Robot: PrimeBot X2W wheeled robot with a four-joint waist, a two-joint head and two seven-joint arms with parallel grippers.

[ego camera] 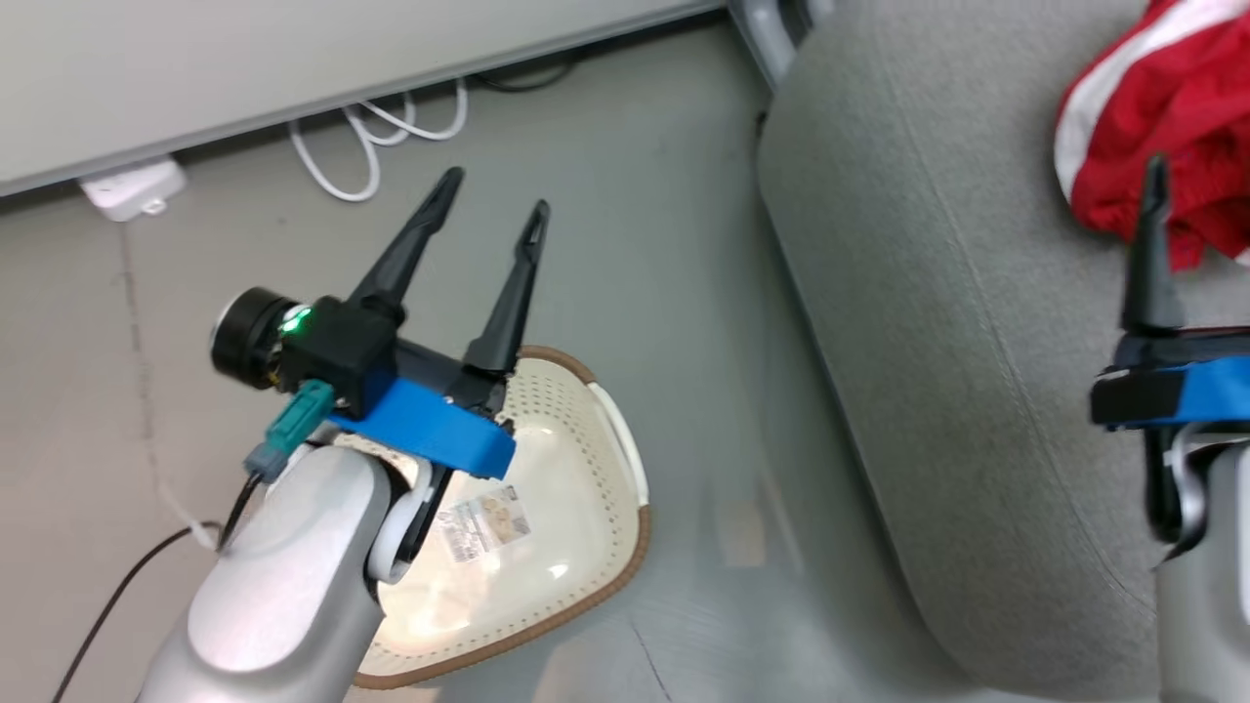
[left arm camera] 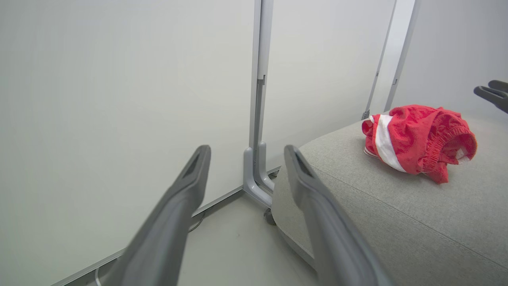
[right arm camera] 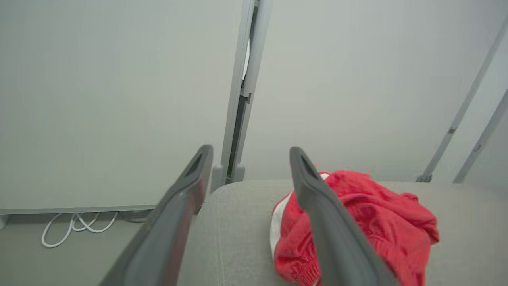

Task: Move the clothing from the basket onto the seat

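Grey floor (ego camera: 664,293) under a white wall: clothing (ego camera: 1172,127) on the seat (ego camera: 928,342), basket (ego camera: 576,430) bare.
Left gripper (ego camera: 496,191) and right gripper (right arm camera: 250,150) both stand wide, holding nothing. The clothing lies bunched by the right fingers, so lifting straight up should avoid snagging it. The basket's visible base carries a label (ego camera: 483,525) and no cloth, though the left arm hides part of it.

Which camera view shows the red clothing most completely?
The left wrist view: the whole clothing lies unobstructed on the seat. The head view cuts it at the edge; in the right wrist view, the right gripper hides part.
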